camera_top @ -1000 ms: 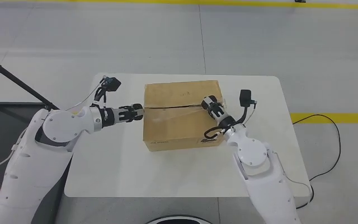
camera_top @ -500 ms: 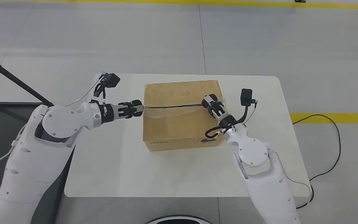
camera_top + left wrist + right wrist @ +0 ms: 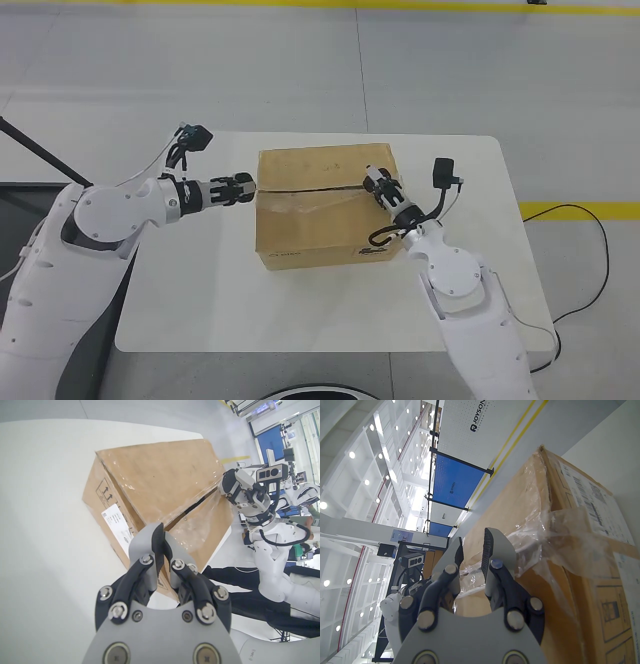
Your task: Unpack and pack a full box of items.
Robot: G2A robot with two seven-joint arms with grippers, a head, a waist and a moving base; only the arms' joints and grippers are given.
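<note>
The box [image 3: 325, 205] stands on the middle of the table [image 3: 200, 300]. The left gripper [image 3: 248, 186] is just beside the box's left end, level with the top seam [image 3: 310, 192]. The right gripper [image 3: 375, 178] is over the box top, near the seam's right end.

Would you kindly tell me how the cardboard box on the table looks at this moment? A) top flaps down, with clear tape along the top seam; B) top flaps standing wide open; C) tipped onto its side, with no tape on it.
A: the cardboard box has its top flaps down, with wrinkled clear tape along the seam.
</note>
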